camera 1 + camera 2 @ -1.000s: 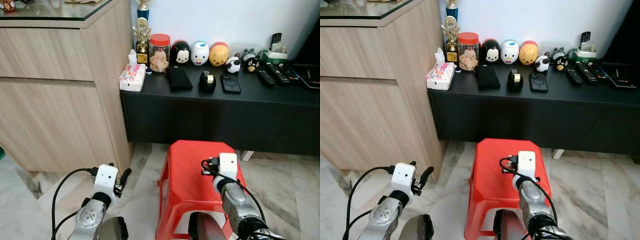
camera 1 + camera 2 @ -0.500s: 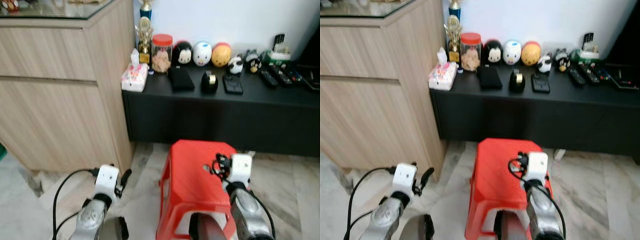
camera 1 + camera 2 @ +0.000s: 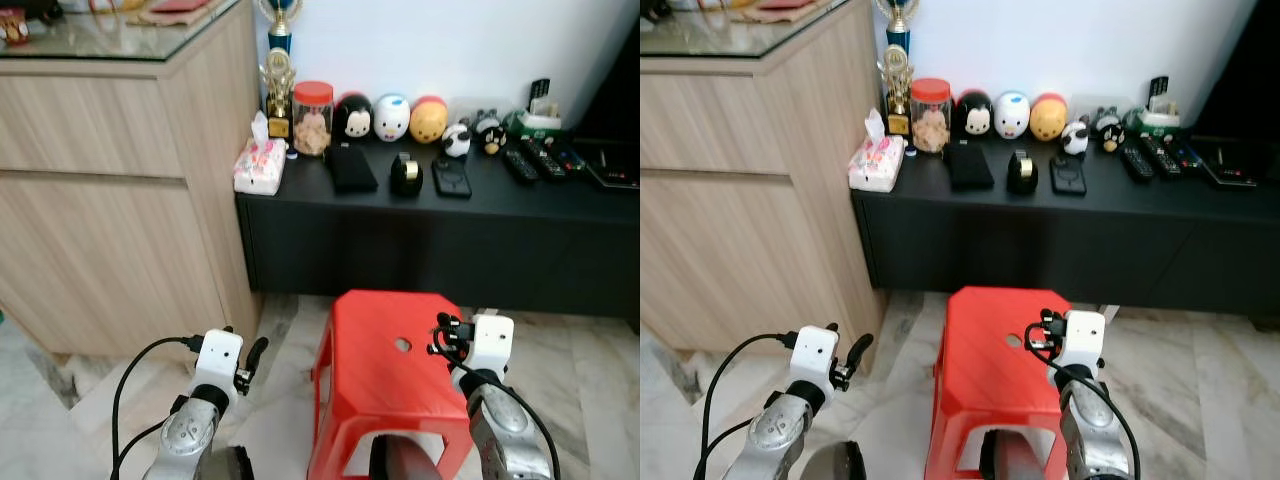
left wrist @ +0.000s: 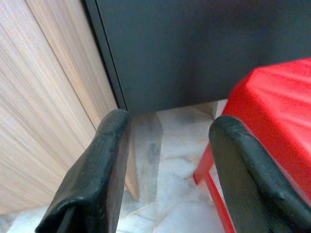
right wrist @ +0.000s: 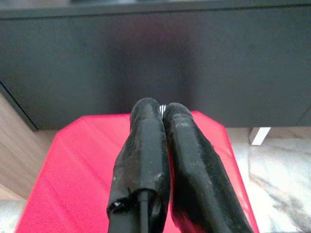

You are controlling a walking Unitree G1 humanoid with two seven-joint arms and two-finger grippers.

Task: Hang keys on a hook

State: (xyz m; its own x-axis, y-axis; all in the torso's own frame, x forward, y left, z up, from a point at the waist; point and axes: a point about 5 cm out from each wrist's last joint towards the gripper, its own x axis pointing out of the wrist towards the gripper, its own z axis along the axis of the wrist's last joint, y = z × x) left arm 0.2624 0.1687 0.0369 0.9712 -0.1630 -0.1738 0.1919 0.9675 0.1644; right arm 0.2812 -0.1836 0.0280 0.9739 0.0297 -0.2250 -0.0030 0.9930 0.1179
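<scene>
Farthest left stands a tall cabinet (image 3: 100, 200) of pale wood-grain laminate with square edges and a glossy glass top (image 3: 120, 35). Its corner meets the end of a low, matte black console (image 3: 440, 240). The left gripper (image 4: 170, 126) hangs low beside that corner over the veined marble floor (image 3: 590, 350), its two thick rubbery fingers (image 4: 104, 160) spread wide with nothing between them. Bare floor runs from there to the leg of the red stool (image 3: 390, 370). Along the console top, from its left end, sit a soft tissue pack (image 3: 258, 165), a gold and blue trophy (image 3: 278, 85), a clear jar with a red lid (image 3: 312, 118), a row of smooth egg-shaped figures (image 3: 391, 117), a flat black pouch (image 3: 351, 168), a tape dispenser (image 3: 405, 172), a dark phone (image 3: 451, 177) and several remotes (image 3: 535, 160). The stool is glossy plastic, eight-sided, with a small round hole in the seat, and stands just before the console with a strip of floor between them. The right gripper (image 5: 162, 109) is held over the seat, its fingers (image 5: 146, 136) pressed together. A thin sliver of bright metal (image 5: 163, 108) shows pinched at the tips, too small to tell whether it is the keys.
</scene>
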